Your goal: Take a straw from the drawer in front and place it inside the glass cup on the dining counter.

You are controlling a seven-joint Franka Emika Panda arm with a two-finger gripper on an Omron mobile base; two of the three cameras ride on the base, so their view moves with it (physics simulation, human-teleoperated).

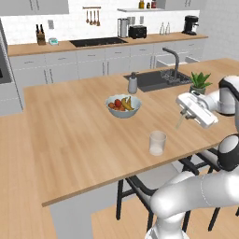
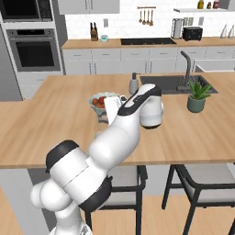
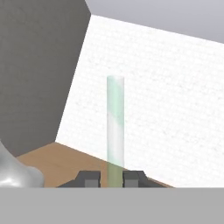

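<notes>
Straw [image 3: 115,127] was already in the hand [image 3: 112,178], jaws pinched narrow on its lower end, stick pointing straight out past the fingertips. So the pick looked done; the drawer step is behind us as far as I could judge. Placement was not done: cup [image 1: 157,143] stood empty on the table [image 1: 70,126], upright, near the front edge.

In the left base view the hand [image 1: 183,116] hung above the table with the straw [image 1: 179,122] slanting down out of it, tip off the surface. Cup was below the hand and off to one side, near but apart, no contact. Left to do, my read: bring the straw tip over the rim, stand it up more, lower, release. Thin stick into a small mouth, so alignment is the risk.

Further out from the hand: fruit bowl [image 1: 123,106] beyond the cup, soap bottle [image 1: 133,84] past that by the sink [image 1: 156,79], potted plant [image 1: 200,82] on the far side of the hand. Table is light wood planks, dark stools [image 1: 135,191] tucked under its front edge.

Room: wall counter [image 1: 107,44] with cooktop, toaster, coffee maker, knife block; wall oven [image 2: 34,48] at the end; white tiled wall.
</notes>
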